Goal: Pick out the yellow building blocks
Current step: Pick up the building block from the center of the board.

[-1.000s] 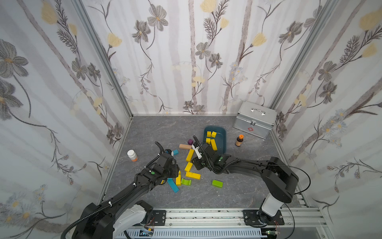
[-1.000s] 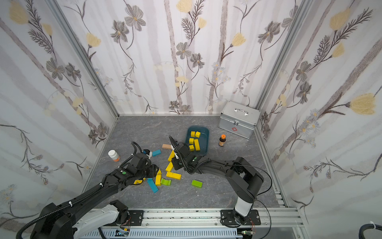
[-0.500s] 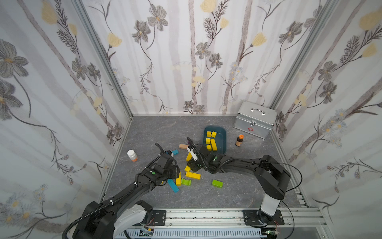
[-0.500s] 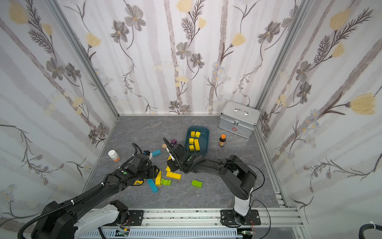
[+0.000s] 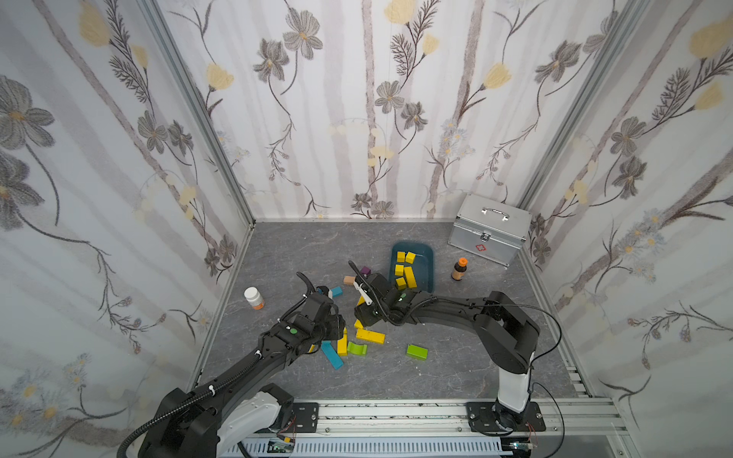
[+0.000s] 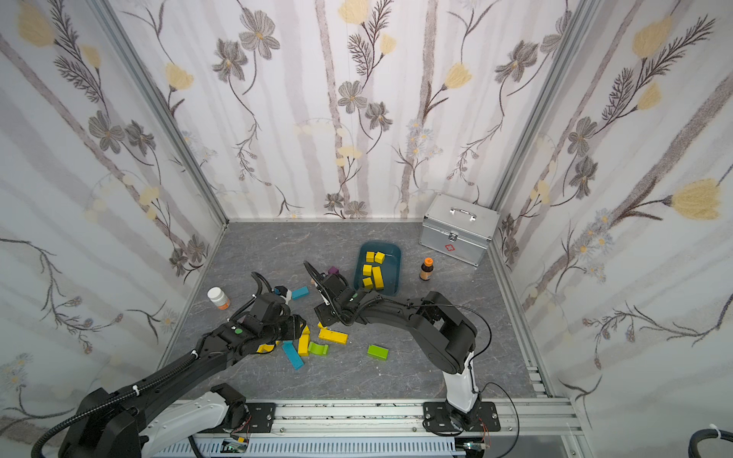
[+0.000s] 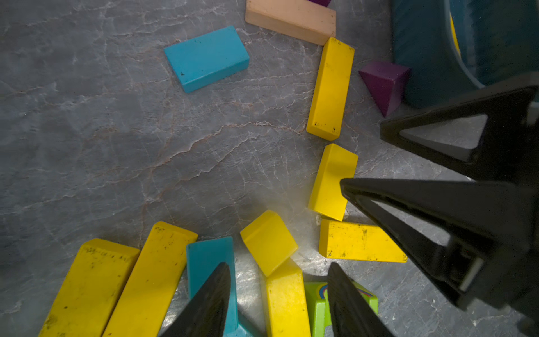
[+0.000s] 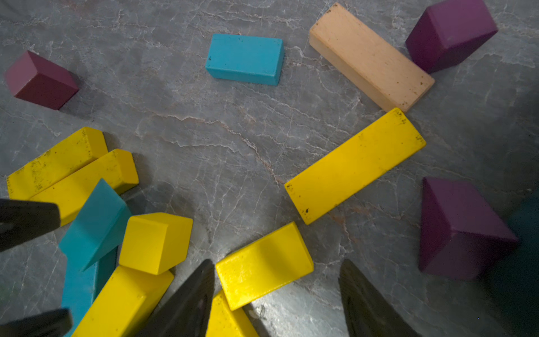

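Yellow short block between right gripper jaws, parted, yellow bar between left gripper jaws, parted

Bright painted wood for the yellow building blocks, small cubes and longer bars, several scuffed with dark specks. Five lying flat inside the teal tray: two cubes at the far end, three pieces nearer. Others loose on the grey floor near the tray: a long bar lying alone, a short block just past its end, a tilted cube propped on another bar, a pair of long bars side by side, touching.
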